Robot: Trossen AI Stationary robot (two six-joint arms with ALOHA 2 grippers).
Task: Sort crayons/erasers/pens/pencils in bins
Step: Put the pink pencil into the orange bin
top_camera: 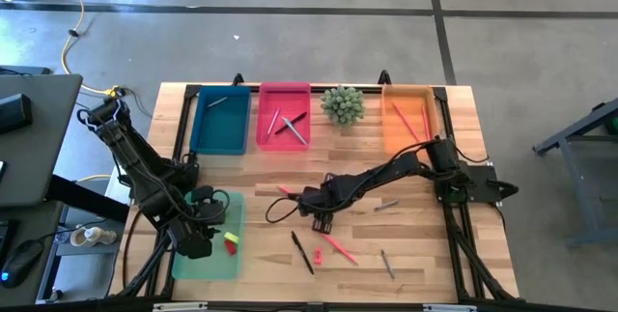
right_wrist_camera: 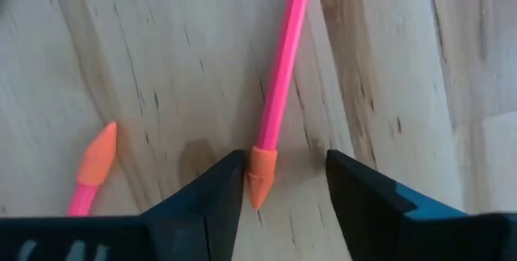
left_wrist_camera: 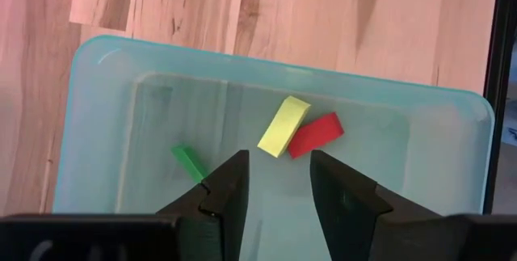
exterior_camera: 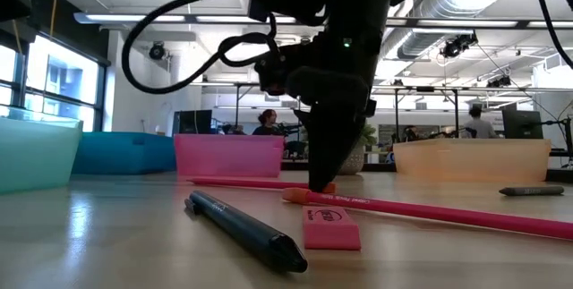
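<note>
My right gripper stands open and points down at mid-table, its fingers on either side of the orange tip of a pink stick that lies flat on the wood. A second pink stick lies nearer, its tip close by. My left gripper hangs open over the pale-green bin, with nothing between its fingers. A yellow eraser, a red eraser and a green eraser lie on the bin's floor. My right gripper comes at the pink stick's orange tip from above, along the stick. One finger stands right beside the tip; I cannot tell whether it touches. The stick lies flat on the table.
The teal bin, pink bin and orange bin line the far edge, with a small spiky plant between them. A black pen, a pink eraser and two grey pens lie on the wood.
</note>
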